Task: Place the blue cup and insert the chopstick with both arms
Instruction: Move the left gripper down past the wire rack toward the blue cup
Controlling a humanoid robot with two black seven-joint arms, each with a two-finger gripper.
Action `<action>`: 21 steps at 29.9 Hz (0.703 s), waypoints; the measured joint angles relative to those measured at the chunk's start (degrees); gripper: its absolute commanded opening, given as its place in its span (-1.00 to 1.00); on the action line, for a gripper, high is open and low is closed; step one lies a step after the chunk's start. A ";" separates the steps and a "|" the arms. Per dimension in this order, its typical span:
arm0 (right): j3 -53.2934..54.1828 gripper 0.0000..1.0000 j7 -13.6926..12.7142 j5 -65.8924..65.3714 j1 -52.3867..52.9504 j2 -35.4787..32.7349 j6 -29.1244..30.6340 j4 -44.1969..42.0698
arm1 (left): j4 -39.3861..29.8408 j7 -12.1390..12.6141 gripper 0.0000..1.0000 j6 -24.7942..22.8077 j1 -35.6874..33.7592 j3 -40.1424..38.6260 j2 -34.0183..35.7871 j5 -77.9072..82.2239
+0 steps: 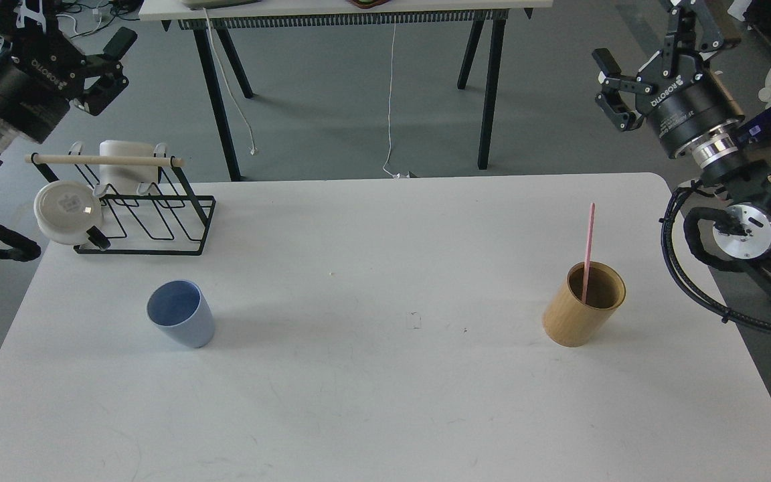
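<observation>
The blue cup [181, 313] stands upright on the white table [385, 402], at the left, open side up and empty. The pink chopstick [587, 246] stands in the tan wooden holder [584, 313] at the right of the table. My left gripper [72, 37] is open and empty, raised at the top left, behind and above the wire rack and well away from the cup. My right gripper [646, 50] is open and empty, raised at the top right, beyond the table's far edge and well above the holder.
A black wire rack [148, 214] with a beige wooden rod [101, 160] stands at the table's back left. It holds a white mug [124, 167] and a round white dish [67, 209]. A second table [345, 8] on black legs stands behind, with a white cable hanging from it.
</observation>
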 measured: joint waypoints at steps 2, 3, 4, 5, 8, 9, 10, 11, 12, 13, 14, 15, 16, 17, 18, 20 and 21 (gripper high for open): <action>-0.02 0.99 0.00 -0.04 0.06 -0.01 0.00 -0.52 | -4.32 0.00 0.99 -0.02 0.05 0.24 2.57 10.97; -0.02 0.99 0.00 -0.05 0.08 -0.01 0.00 -0.83 | -6.29 0.00 0.99 -0.01 0.16 0.45 3.79 15.66; -0.03 0.99 0.00 -0.07 0.08 -0.03 -0.01 -1.18 | -8.33 0.00 0.99 -0.02 0.27 0.91 5.17 20.79; -0.03 0.99 0.00 -0.11 0.08 -0.03 -0.01 -1.49 | -10.10 0.00 0.99 -0.01 0.35 1.83 6.67 25.81; -0.11 0.99 0.00 -0.18 0.08 -0.08 0.01 -2.42 | -13.05 0.00 0.99 -0.01 0.43 5.63 10.29 37.66; -0.11 0.99 0.00 -0.20 0.07 -0.19 0.03 -2.56 | -13.44 0.00 0.99 -0.01 0.47 6.58 11.01 40.76; -0.12 0.99 0.00 -0.22 0.05 -0.33 0.05 -2.66 | -13.74 0.00 0.99 -0.01 0.58 7.40 11.64 44.35; -0.12 0.99 0.00 -0.23 0.03 -0.46 0.06 -2.71 | -13.92 0.00 0.99 0.00 0.75 7.91 12.07 48.05; -0.12 0.99 0.00 -0.24 0.01 -0.54 0.07 -2.74 | -14.00 0.00 0.99 0.00 0.97 8.17 12.28 51.16; -0.12 0.99 0.00 -0.24 0.00 -0.58 0.08 -2.75 | -14.01 0.00 0.99 0.01 1.31 8.34 12.35 54.61; -0.13 0.99 0.00 -0.26 0.00 -0.61 0.08 -2.75 | -13.86 -0.01 0.99 0.02 1.84 8.45 12.32 58.05; -0.14 0.99 0.00 -0.26 0.00 -0.63 0.09 -2.76 | -13.59 0.00 0.99 0.02 2.40 8.49 12.21 60.72; -0.17 0.99 0.00 -0.27 -0.02 -0.64 0.09 -2.77 | -13.22 -0.01 0.99 0.02 3.11 8.50 12.02 63.45; -0.19 0.99 0.00 -0.27 -0.06 -0.64 0.09 -2.77 | -12.79 0.00 0.99 0.02 3.83 8.51 11.79 65.83; -0.20 0.99 0.00 -0.28 -0.08 -0.64 0.09 -2.77 | -12.47 0.00 0.99 0.03 4.45 8.51 11.57 67.48; -0.21 0.99 0.00 -0.28 -0.09 -0.65 0.09 -2.78 | -12.02 0.00 0.99 0.03 5.75 8.51 11.24 70.07; -0.21 0.99 0.00 -0.29 -0.09 -0.66 0.09 -2.81 | -11.93 0.00 0.99 0.03 6.32 8.51 11.17 70.70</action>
